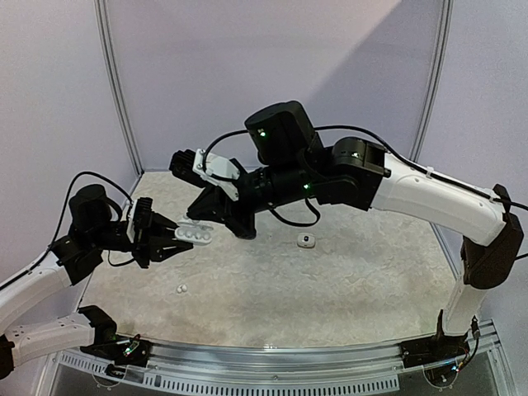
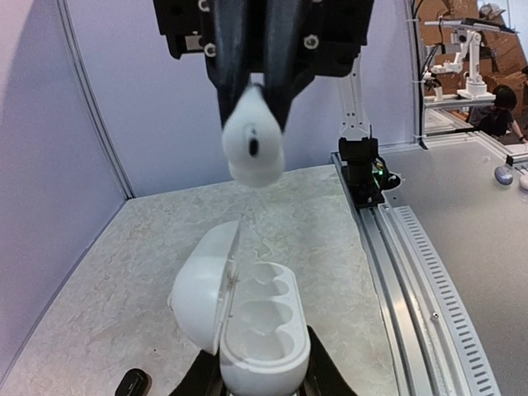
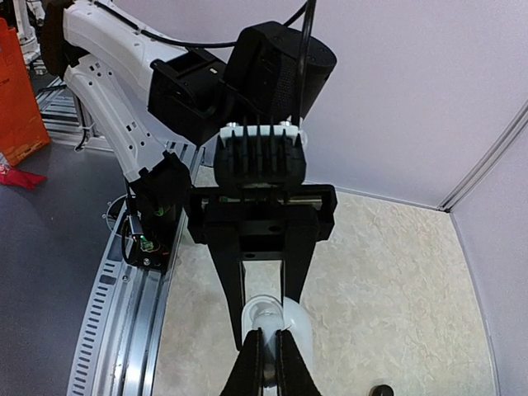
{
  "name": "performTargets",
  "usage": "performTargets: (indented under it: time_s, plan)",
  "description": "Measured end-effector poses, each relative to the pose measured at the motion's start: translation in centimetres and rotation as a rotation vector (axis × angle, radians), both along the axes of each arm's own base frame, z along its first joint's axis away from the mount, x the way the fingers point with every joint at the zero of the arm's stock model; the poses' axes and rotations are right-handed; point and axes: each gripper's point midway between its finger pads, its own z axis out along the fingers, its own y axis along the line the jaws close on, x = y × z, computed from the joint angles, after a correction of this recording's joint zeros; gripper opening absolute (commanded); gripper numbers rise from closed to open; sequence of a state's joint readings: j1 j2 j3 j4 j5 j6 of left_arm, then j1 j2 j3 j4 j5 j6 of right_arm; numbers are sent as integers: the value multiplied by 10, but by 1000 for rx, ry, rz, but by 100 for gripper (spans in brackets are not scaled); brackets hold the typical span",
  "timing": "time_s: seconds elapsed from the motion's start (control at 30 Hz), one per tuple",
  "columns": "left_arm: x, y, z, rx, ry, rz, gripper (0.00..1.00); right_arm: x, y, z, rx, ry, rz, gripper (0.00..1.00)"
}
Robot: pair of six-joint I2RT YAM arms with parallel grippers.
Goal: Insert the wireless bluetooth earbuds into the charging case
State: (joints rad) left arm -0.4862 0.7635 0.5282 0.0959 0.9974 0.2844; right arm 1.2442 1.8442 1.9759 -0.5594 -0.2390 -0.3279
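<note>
My left gripper (image 2: 262,373) is shut on the base of a white charging case (image 2: 257,323). The case's lid stands open to the left and its moulded cavities are bare. Just above the case hangs a white earbud (image 2: 253,142), pinched at its top by my right gripper (image 2: 253,95), which is shut on it. In the top view the case (image 1: 196,234) is held off the table at the left by the left gripper (image 1: 183,236), with the right gripper (image 1: 205,221) right over it. In the right wrist view the right gripper (image 3: 269,334) points up at the case (image 3: 290,323).
A loose white earbud (image 1: 180,289) lies on the table near the front left. A small white piece with a dark middle (image 1: 306,240) sits at mid-table. A small black object (image 2: 132,382) lies on the table beside the case. The metal rail (image 1: 272,363) runs along the near edge.
</note>
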Motion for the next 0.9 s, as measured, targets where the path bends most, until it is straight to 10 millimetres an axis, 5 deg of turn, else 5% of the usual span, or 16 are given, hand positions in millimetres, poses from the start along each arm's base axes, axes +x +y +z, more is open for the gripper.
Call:
performTargets:
  time_s: [0.37,0.9]
  plan:
    - [6,-2,6,-16,-14,34,0,-3,20,-29,-50,-25,37,0]
    - [7,-2,6,-17,-8,47,0,11,20,-30,-99,-131,-1,0]
